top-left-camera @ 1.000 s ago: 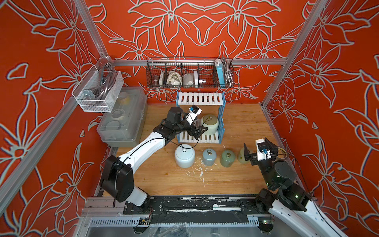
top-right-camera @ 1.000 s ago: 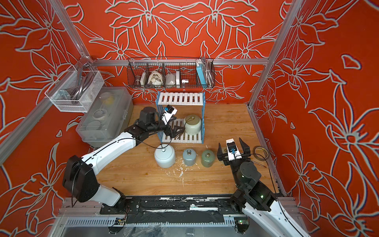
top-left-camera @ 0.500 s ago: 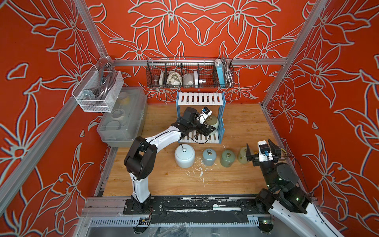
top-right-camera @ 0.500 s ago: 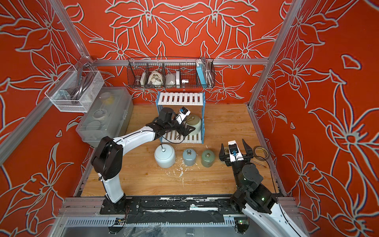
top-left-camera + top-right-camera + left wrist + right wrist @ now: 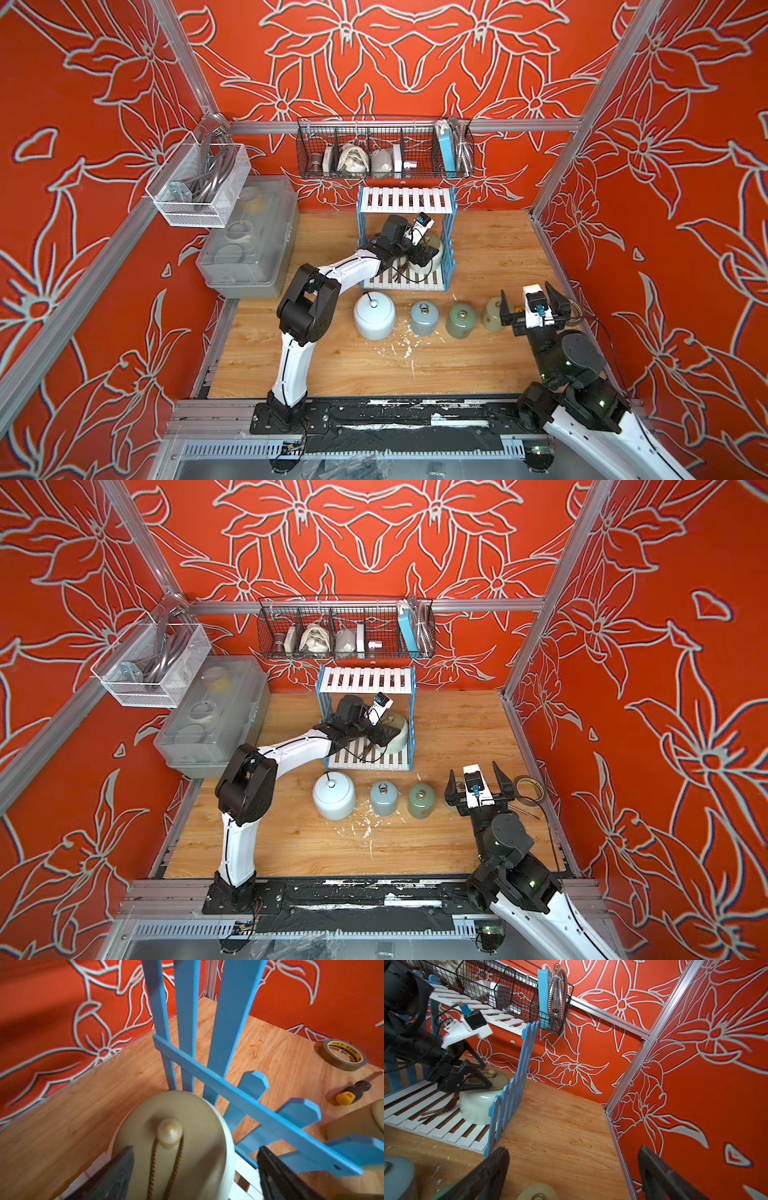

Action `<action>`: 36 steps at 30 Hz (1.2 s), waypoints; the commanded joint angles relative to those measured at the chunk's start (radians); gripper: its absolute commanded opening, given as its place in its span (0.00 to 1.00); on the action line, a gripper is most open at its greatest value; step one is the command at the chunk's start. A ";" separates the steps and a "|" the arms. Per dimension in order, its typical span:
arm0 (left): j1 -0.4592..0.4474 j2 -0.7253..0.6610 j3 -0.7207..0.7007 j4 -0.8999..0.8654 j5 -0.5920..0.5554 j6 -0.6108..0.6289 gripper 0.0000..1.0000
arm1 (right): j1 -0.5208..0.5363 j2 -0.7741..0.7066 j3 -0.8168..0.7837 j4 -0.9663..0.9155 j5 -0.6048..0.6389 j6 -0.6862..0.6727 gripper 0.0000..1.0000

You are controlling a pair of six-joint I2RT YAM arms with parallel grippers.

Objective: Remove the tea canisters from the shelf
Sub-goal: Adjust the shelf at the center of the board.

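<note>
Both top views are showing the shelf (image 5: 405, 200) standing at the back of the counter (image 5: 490, 249), under a black wire basket (image 5: 305, 153). One canister is sitting on it: the squat cream canister (image 5: 435, 243), upright on the lower tier, close to the shelf's right fence side.

The left gripper (image 5: 419, 254) is reaching into the lower tier from the front left and is hanging over this canister's lid. In the left wrist view its fingers (image 5: 121, 1169) are spread wide, one on each side of the lid, with the knob (image 5: 170, 1132) between them. They are released, not clamping; whether a finger is touching the lid, I cannot tell. A brown cord is running around the knob, and its tassel (image 5: 439, 1110) is lying on the white slats beside the canister.

Four canisters are standing upright in a row on the counter in front of the shelf, from left to right: the pale blue canister (image 5: 374, 320), the blue-grey canister (image 5: 424, 320), the green canister (image 5: 461, 322) and the small cream canister (image 5: 491, 318). They are near one another but apart.

The right gripper (image 5: 526, 293) is hanging just beside the small cream canister, on its right, and is partly covering it in both top views. Its fingers (image 5: 492, 1169) are spread wide and are holding nothing. A tape roll (image 5: 340, 1054) and a screwdriver (image 5: 353, 1093) are lying on the counter near the right wall.
</note>
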 commanded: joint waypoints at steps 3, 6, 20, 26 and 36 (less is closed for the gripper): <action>0.015 0.048 0.052 0.027 -0.034 0.015 0.89 | -0.008 -0.014 -0.009 0.015 0.013 0.000 1.00; 0.036 0.071 0.083 0.014 -0.034 -0.008 0.88 | -0.008 -0.019 -0.011 0.015 0.016 -0.002 0.99; 0.048 0.088 0.100 0.039 -0.071 0.013 0.87 | -0.011 -0.025 -0.012 0.015 0.011 0.000 0.99; 0.056 0.051 0.028 0.168 -0.083 -0.065 0.92 | -0.015 -0.022 -0.013 0.019 0.004 -0.002 1.00; 0.055 0.141 0.079 0.297 -0.129 -0.065 0.89 | -0.016 -0.022 -0.013 0.012 0.007 -0.002 1.00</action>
